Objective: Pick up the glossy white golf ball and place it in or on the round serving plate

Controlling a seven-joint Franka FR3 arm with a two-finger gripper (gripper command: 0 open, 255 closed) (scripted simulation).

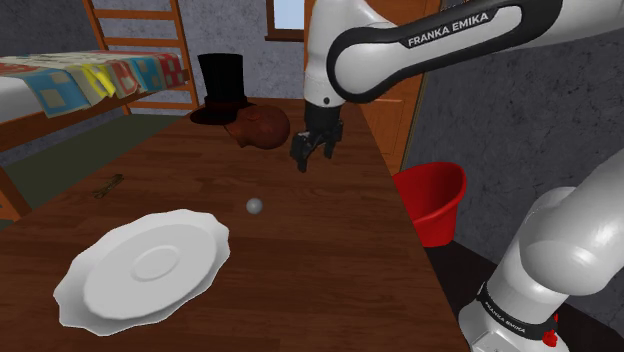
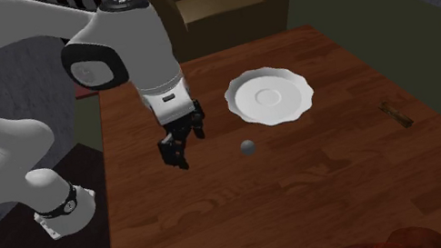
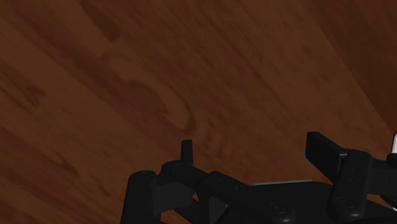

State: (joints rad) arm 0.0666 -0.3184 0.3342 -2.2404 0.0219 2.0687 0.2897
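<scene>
Clearly apart, ball (image 1: 254, 206) from hand (image 1: 312, 157)

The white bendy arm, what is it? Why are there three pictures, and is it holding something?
It is a robot arm with a black end effector, which works like a pincer. One picture looks from beside the arm. One looks from another side of the table. One comes from a camera on the end effector, looking down at the brown wood. On the table lie a small pale ball and a white plate, apart from each other. The end effector is open and holds nothing.
</scene>
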